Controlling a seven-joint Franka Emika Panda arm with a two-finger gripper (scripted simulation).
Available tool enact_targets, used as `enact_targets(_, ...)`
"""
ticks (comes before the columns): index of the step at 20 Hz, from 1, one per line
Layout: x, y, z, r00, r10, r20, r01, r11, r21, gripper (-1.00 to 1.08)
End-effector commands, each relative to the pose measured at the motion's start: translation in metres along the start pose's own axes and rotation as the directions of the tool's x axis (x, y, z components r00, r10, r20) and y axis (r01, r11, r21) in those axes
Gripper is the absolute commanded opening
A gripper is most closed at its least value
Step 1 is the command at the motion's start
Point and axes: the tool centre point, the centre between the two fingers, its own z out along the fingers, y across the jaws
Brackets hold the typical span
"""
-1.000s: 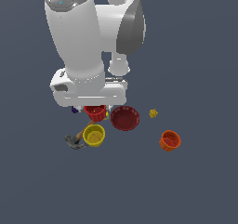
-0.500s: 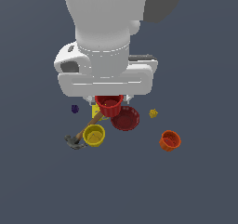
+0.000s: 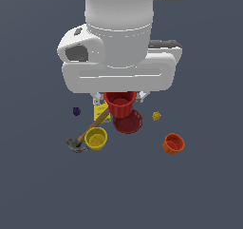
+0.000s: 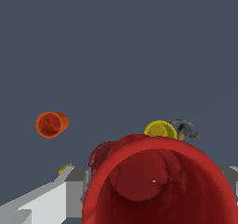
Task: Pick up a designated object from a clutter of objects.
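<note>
A small bright red ribbed cup [image 3: 120,104] hangs clear of the grey surface [image 3: 204,185], gripped by the jaws of the gripper [image 3: 119,96] under the white arm. Below it sits the dark red bowl [image 3: 128,122]. To the exterior view's left lie the hammer [image 3: 84,135] and yellow cup [image 3: 96,138]; the orange cup [image 3: 173,143] stands apart at right amid open room.
</note>
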Motion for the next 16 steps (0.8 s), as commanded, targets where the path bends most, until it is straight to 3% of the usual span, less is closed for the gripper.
enact_targets(1, 0.002, -0.002, -0.005, 1.000, 0.001, -0.001, -0.001, 1.000, 0.000, -1.00)
enact_targets(16, 0.010, -0.003, -0.017, 1.000, 0.000, 0.001, 0.000, 1.000, 0.000, -1.00)
